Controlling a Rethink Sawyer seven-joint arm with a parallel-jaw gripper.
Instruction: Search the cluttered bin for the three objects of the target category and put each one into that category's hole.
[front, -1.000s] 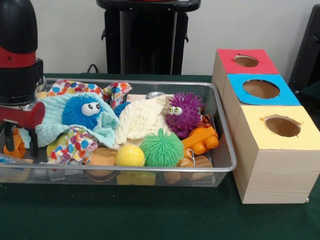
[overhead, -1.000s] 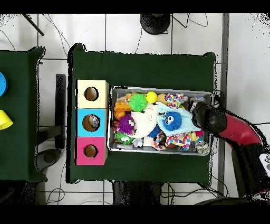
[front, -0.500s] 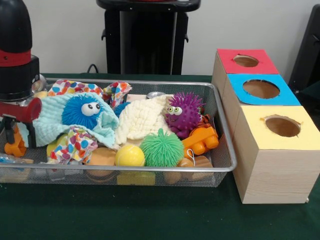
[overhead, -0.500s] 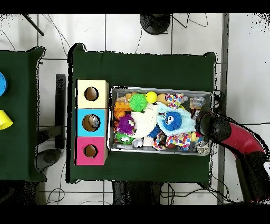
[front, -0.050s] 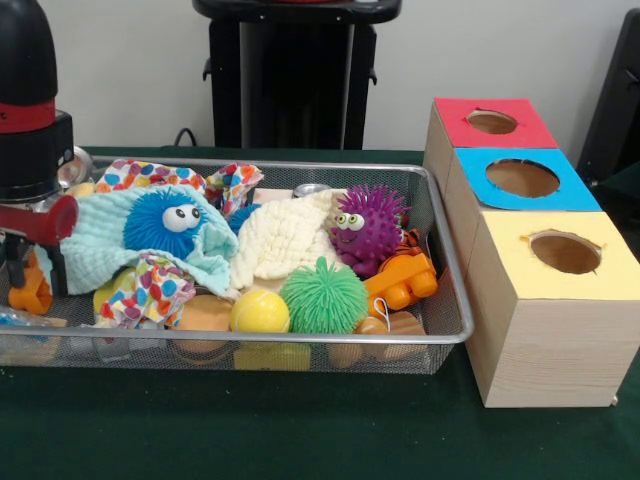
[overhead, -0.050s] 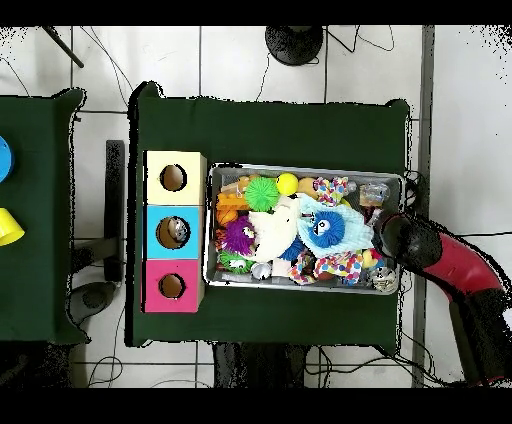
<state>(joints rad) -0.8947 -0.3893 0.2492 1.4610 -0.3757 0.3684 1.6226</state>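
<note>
End effector (front, -0.050s: 30, 262) at wire bin's (front, -0.050s: 440, 225) 9 o'clock end, fingers straddling orange toy (front, -0.050s: 28, 290), grip state can't tell; purple spiky ball (front, -0.050s: 367, 228) at bin's 3 o'clock, near blue-topped box (front, -0.050s: 525, 178)

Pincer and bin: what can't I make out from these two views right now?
- Pincer: open or shut unclear; front view cuts it at the left edge, overhead the arm covers it.
- Bin bottom layer: buried under cloths and toys in both views.
- Blue box hole: something inside, too small to identify overhead.
</note>
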